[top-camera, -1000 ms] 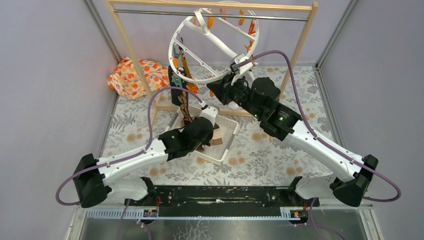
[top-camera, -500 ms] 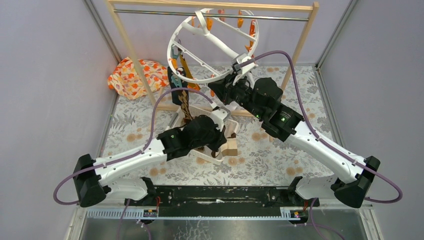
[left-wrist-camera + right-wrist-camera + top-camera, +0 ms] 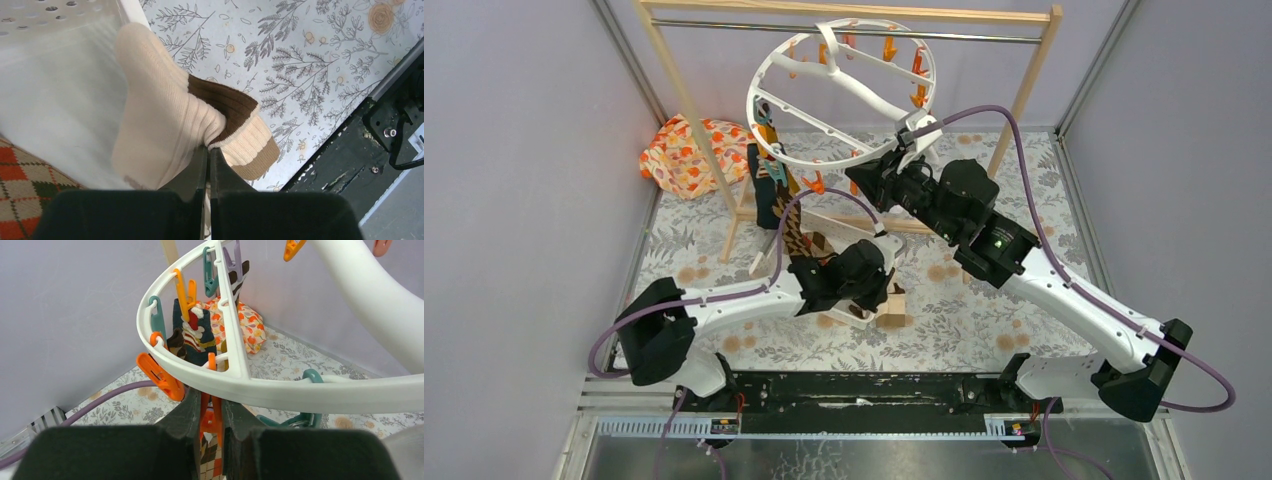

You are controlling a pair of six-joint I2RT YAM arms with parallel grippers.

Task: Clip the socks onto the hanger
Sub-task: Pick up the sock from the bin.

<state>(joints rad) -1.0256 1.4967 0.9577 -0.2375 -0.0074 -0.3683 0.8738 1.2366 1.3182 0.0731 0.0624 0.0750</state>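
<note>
The white round hanger hangs tilted from the wooden rail, and its rim crosses the right wrist view. My right gripper is under its near rim, shut on an orange clip. A navy sock and an argyle sock hang clipped at its left side. My left gripper is shut on a beige sock with a brown cuff, held beside the white basket. The beige sock shows in the top view too.
The wooden rail frame stands at the back. An orange-flowered cloth bundle lies at the back left. The black mounting rail runs along the near edge. Another argyle cloth lies at the lower left of the left wrist view.
My left arm has swung right, carrying the beige sock to the edge of the basket. The hanger has tilted flatter and shifted left.
</note>
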